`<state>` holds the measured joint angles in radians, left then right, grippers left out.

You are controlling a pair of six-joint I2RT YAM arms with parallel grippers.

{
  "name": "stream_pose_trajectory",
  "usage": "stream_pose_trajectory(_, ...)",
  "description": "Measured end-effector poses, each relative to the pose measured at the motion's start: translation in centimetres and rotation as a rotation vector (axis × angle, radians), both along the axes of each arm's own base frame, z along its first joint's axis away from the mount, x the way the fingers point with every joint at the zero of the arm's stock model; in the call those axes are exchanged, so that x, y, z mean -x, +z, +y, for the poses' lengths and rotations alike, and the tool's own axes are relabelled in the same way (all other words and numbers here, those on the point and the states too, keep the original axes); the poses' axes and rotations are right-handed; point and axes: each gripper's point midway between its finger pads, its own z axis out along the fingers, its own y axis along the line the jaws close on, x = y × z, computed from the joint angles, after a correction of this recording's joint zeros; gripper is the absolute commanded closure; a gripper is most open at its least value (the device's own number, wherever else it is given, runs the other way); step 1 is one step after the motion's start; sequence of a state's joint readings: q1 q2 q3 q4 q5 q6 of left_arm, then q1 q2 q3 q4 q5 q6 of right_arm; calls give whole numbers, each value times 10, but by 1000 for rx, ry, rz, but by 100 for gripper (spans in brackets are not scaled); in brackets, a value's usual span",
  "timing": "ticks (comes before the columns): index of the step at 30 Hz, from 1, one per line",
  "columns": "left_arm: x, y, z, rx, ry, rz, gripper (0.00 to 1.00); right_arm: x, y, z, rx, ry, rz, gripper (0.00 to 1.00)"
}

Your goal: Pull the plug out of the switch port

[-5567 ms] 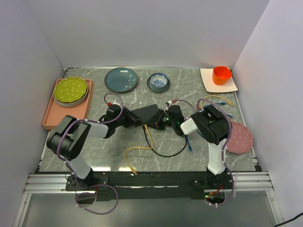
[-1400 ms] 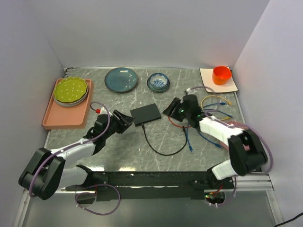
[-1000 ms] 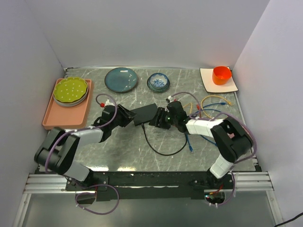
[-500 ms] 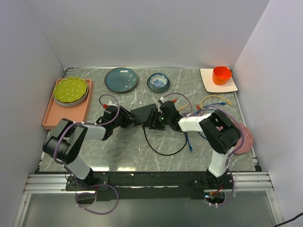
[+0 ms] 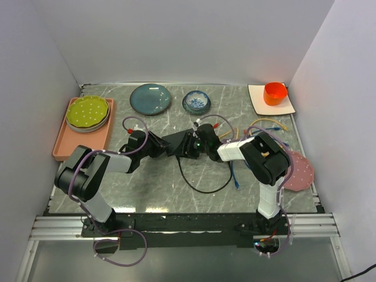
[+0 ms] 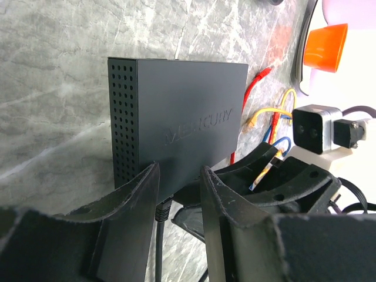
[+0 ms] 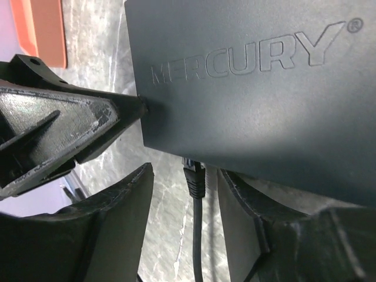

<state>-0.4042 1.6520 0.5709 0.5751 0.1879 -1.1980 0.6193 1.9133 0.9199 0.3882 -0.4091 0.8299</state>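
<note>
The switch (image 5: 178,141) is a flat black box lying mid-table; it also shows in the left wrist view (image 6: 182,111) and the right wrist view (image 7: 252,76). A black plug (image 7: 194,177) sits in a socket on its near edge, and its black cable (image 5: 202,189) loops toward the front. My right gripper (image 5: 192,145) is open, with its jaws (image 7: 183,173) on either side of the plug, not touching it. My left gripper (image 5: 155,145) is at the switch's left end, its jaws (image 6: 176,173) closed against that corner. The plug (image 6: 160,210) shows just below.
Loose coloured cables (image 5: 258,132) lie right of the switch. A teal plate (image 5: 150,98) and a blue bowl (image 5: 196,101) stand behind. An orange cup (image 5: 275,93) is at back right, a salmon tray (image 5: 82,141) with a green plate (image 5: 88,112) at left, and a pink plate (image 5: 301,171) at right.
My right gripper has swung left from the coloured cables to the switch's near edge. My left gripper has moved in to the switch's left end and stayed there for the last half second.
</note>
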Motion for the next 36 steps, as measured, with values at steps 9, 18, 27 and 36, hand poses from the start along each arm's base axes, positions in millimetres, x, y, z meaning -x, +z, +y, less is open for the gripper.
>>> stream_pose_trajectory(9, 0, 0, 0, 1, 0, 0, 60, -1, -4, 4, -91, -18, 34, 57)
stream_pose_trajectory(18, 1, -1, 1, 11, -4, 1, 60, -3, -7, -3, -178, -49, 69, 64)
stream_pose_trajectory(27, 1, -1, 0, 25, -3, 8, 60, -5, -9, -5, -187, -62, 84, 68)
stream_pose_trajectory(36, 2, -1, 0, 29, -4, 1, 61, -6, -9, -2, -213, -66, 102, 67)
